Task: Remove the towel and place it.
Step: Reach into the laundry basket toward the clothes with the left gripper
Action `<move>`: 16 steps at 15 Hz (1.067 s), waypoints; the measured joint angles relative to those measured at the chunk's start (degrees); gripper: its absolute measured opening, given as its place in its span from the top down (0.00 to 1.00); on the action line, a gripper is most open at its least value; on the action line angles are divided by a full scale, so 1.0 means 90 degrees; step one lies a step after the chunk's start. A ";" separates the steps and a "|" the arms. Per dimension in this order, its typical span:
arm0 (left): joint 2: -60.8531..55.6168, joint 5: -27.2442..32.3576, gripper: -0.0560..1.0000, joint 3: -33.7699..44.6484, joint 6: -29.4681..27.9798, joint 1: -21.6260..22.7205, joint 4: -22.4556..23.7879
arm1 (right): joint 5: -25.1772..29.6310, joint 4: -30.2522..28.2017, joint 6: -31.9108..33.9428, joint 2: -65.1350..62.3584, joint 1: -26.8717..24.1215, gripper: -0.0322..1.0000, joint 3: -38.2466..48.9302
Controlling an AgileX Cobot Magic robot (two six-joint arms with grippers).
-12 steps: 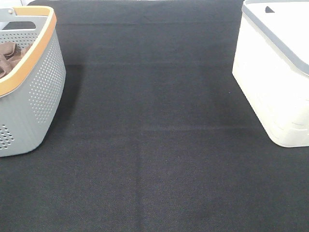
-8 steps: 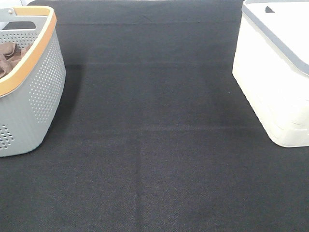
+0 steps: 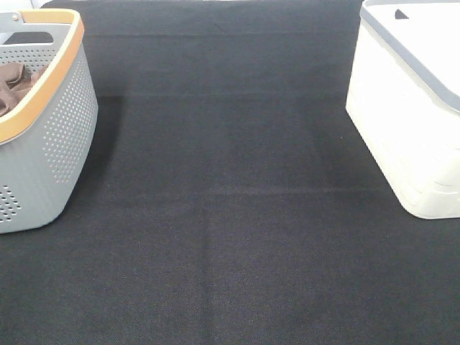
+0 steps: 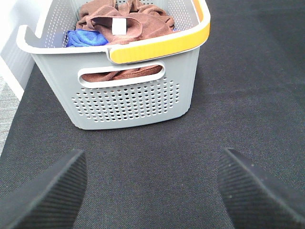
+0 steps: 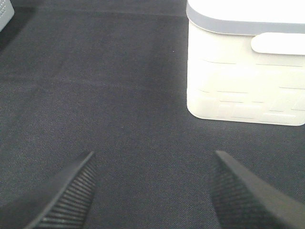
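Observation:
A brown towel (image 4: 126,21) lies crumpled in a grey perforated basket (image 4: 138,95) with an orange rim, over a blue cloth (image 4: 86,38). In the high view the basket (image 3: 50,136) stands at the left edge, with a bit of the brown towel (image 3: 14,79) showing inside. My left gripper (image 4: 152,191) is open and empty, some way short of the basket's handle side. My right gripper (image 5: 150,191) is open and empty over the black mat, short of a white bin (image 5: 248,67). Neither gripper shows in the high view.
The white bin with a grey rim (image 3: 410,108) stands at the right edge of the high view. A black mat (image 3: 230,215) covers the table between the two containers.

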 joint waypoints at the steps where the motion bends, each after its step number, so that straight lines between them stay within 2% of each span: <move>1: 0.0000 0.0000 0.25 0.0000 0.0000 0.0000 0.0000 | 0.0000 0.0000 0.0000 0.0000 0.0000 0.34 0.0000; 16: 0.0000 0.0000 0.25 0.0000 0.0000 0.0000 0.0000 | 0.0000 0.0000 0.0000 0.0000 0.0000 0.34 0.0000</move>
